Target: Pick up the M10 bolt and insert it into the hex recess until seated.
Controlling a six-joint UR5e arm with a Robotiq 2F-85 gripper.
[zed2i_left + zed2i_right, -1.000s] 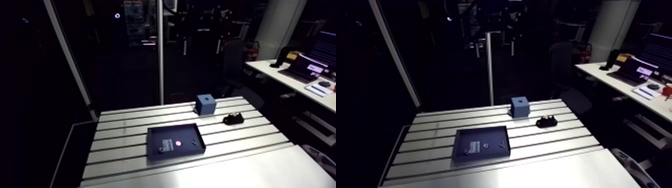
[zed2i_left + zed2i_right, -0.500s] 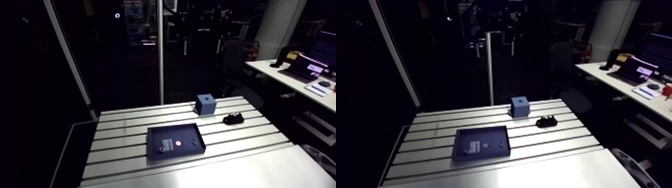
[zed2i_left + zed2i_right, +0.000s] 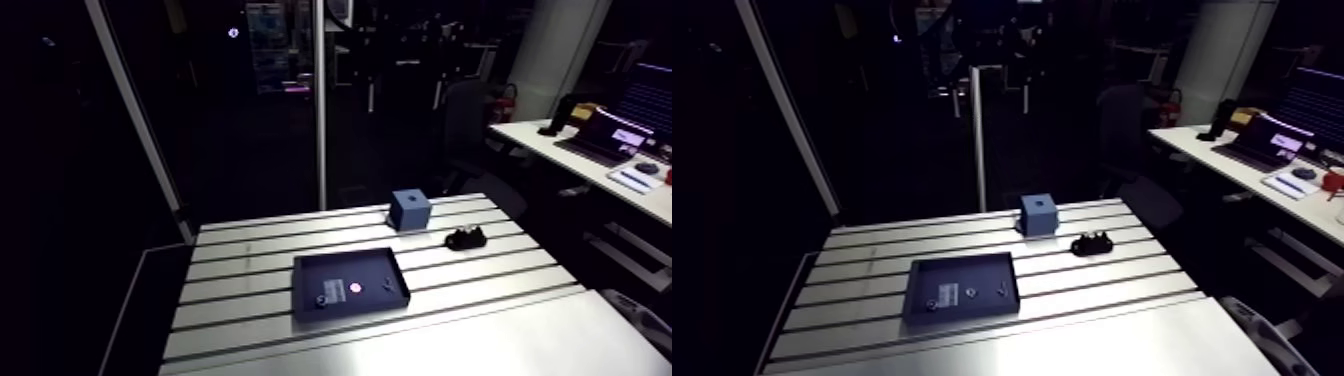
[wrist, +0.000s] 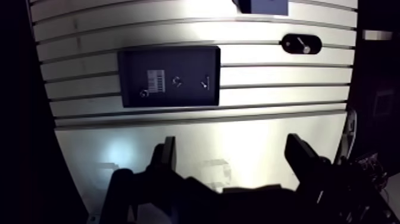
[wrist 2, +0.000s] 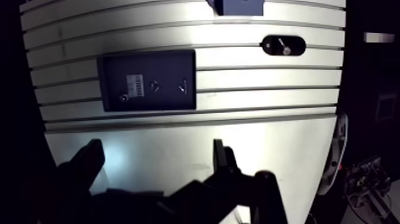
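Observation:
A dark shallow tray (image 4: 134, 65) lies on the slotted table (image 4: 268, 89), far ahead of my gripper. Three small metal parts lie in it: a round one (image 4: 143, 92), a small one (image 4: 176, 80) and a slim bolt-like one (image 4: 204, 83), beside a barcode label (image 4: 156, 79). They are too small to tell which is the M10 bolt. A blue cube (image 3: 410, 210) with a hole in its top stands beyond the tray. My gripper (image 4: 232, 143) hangs high over the table's smooth near part, open, with nothing between its fingers (image 4: 168, 156). It shows at the top of the arm view.
A black oval piece (image 4: 301, 43) with a silvery pin on it lies on the table to the right of the tray, near the blue cube. The table's edges curve away into dark on both sides.
The arm view has shifted very slightly. Nothing on the table has moved.

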